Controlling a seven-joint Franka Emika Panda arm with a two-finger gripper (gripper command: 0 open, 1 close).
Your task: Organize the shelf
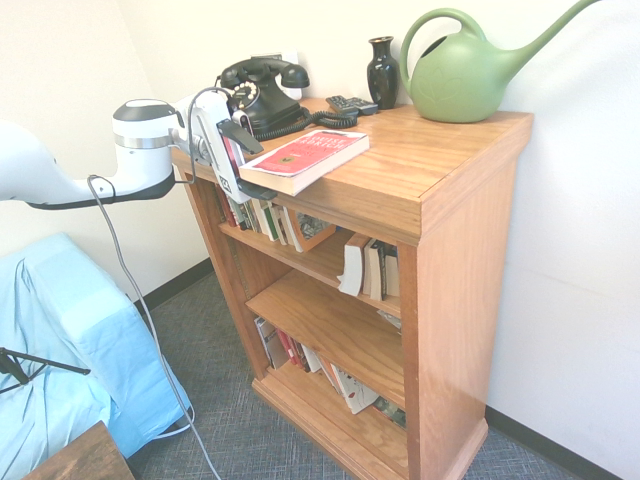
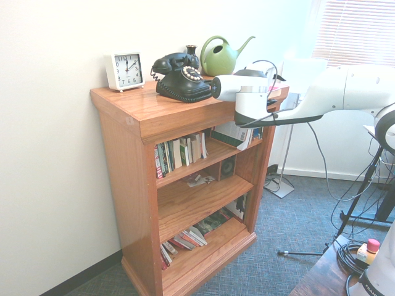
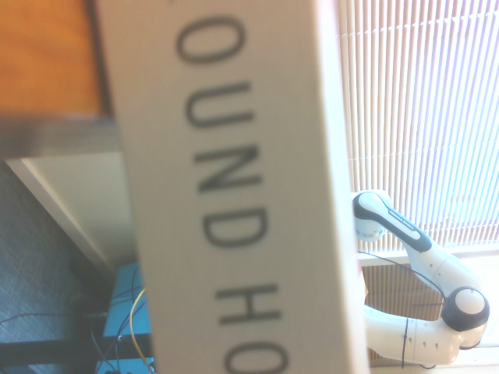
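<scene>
A white-walled corner with grey carpet holds the shelf (image 1: pixel 440 200), its honey-brown top board carrying a black rotary telephone (image 1: pixel 262 92), a dark vase (image 1: pixel 382 70), a green watering can (image 1: pixel 465 70) and — seen only from the second exterior view — a small white clock (image 2: pixel 125 70). A red-covered book (image 1: pixel 305 158) lies flat near the front edge of that top board, one end jutting past the edge toward the arm. The gripper (image 1: pixel 238 160) is at that overhanging end, one dark finger above the cover and the other below it, not yet closed on the book. In the wrist view the book's pale spine fills the middle with large blurred letters — "OUND HO" is legible. Below, upright books (image 2: pixel 179 153) stand on the upper tier and more lean on the bottom tier.
</scene>
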